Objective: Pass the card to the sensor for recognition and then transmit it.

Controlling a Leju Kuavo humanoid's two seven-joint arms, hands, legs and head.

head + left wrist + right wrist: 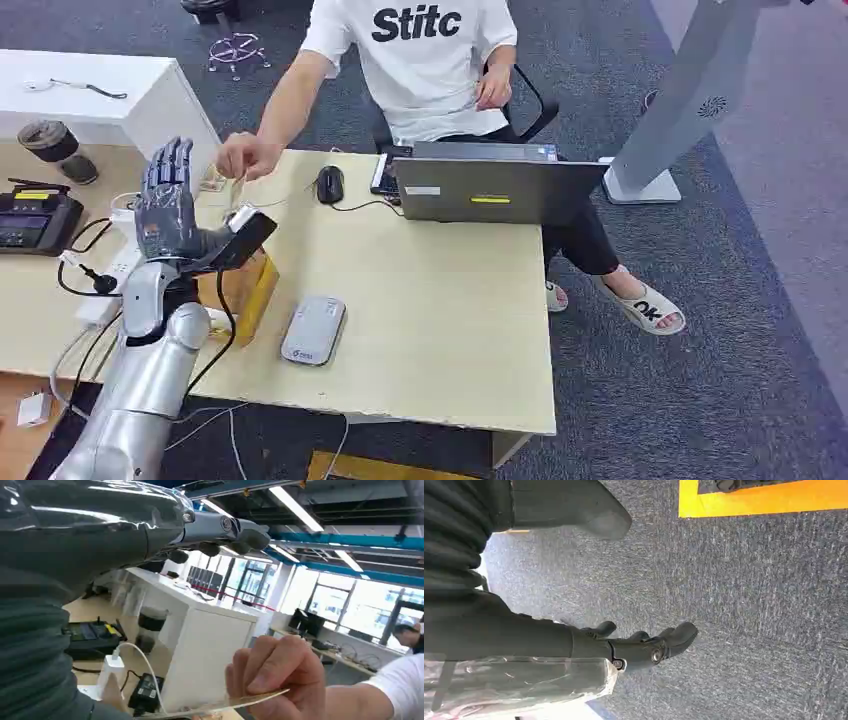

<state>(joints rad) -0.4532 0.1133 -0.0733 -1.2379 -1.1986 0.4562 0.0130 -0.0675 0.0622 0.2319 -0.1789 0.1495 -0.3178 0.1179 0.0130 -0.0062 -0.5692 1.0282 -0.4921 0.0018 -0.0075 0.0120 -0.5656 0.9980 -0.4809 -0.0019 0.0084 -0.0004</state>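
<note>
My left hand (pixel 166 198) is raised over the left part of the wooden desk (pixel 430 300), fingers straight up and spread, holding nothing. Just beyond it a person's hand (pixel 243 157) pinches a thin pale card (pixel 237 188) and holds it toward my palm. In the left wrist view the card (pixel 227 706) appears edge-on under the person's fingers (pixel 272 672), with my left hand (pixel 215 530) stretched above it. A flat grey card sensor (pixel 313 330) lies on the desk in front of my arm. My right hand (pixel 644 642) hangs over the carpet, fingers loose and empty.
A yellow-brown box (pixel 245 285) stands beside my left wrist. On the desk are a grey laptop (pixel 495 188), a black mouse (pixel 329 183), and a black device (pixel 35 218) with cables at the left. The seated person (pixel 430 60) faces me across the desk.
</note>
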